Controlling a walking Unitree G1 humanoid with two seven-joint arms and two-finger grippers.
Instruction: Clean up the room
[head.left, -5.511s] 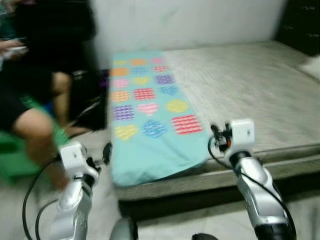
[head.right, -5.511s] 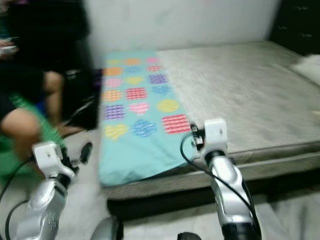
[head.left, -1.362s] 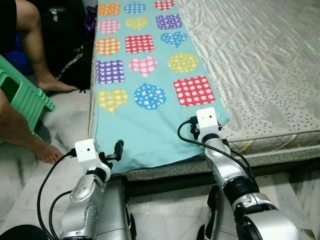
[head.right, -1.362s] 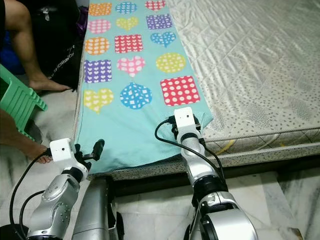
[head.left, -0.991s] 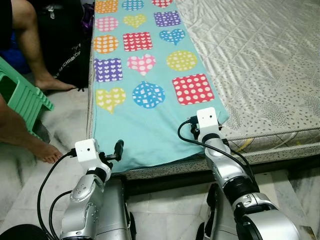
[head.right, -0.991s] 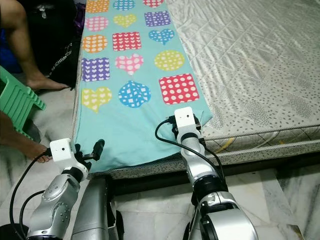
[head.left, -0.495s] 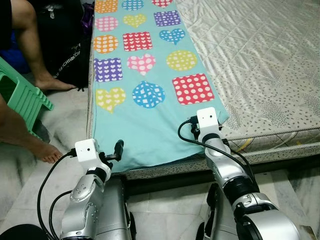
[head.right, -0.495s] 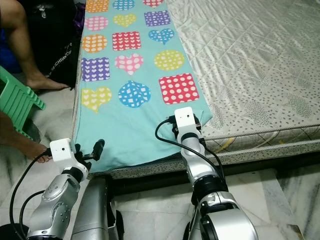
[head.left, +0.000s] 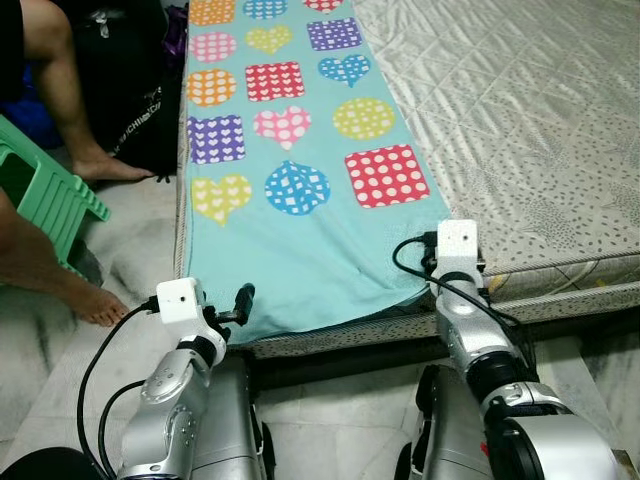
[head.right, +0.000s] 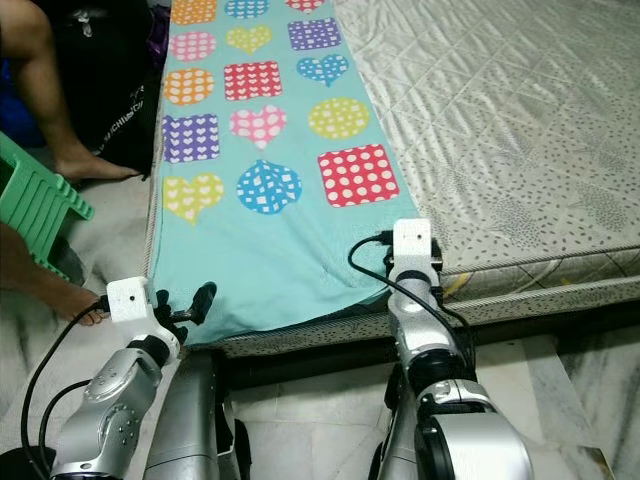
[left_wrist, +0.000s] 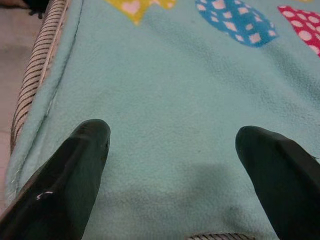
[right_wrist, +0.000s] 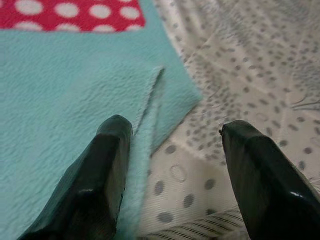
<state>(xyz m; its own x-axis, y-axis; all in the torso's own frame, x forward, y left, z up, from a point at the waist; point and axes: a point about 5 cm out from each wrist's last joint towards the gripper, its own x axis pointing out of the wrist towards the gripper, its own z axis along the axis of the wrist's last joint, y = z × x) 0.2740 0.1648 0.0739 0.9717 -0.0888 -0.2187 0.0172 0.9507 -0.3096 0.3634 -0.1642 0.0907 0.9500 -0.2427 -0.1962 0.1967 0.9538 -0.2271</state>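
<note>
A wide bed (head.left: 540, 130) with a grey dotted, quilted cover runs across the scene, and along its left side lies a turquoise fleece blanket (head.left: 300, 250) printed with polka-dot hearts, circles and squares, its near edge hanging slightly over the foot of the mattress. To the left of the bed a person's bare legs (head.left: 50, 270) rest on the pale marble floor (head.left: 120, 300) beside a green plastic stool (head.left: 40, 200), with a dark bag (head.left: 130, 90) behind. The left end effector (left_wrist: 172, 140) is at the blanket's near left corner, its two black fingers (left_wrist: 75, 170) spread wide apart just above the fleece, close to the striped mattress edging. The right end effector (right_wrist: 172, 137) is at the blanket's near right corner, fingers likewise spread apart: one finger (right_wrist: 100, 170) sits over the turquoise fleece, the other over the dotted bed cover, with the folded blanket corner (right_wrist: 170, 100) lying between and just ahead of them, not gripped.
</note>
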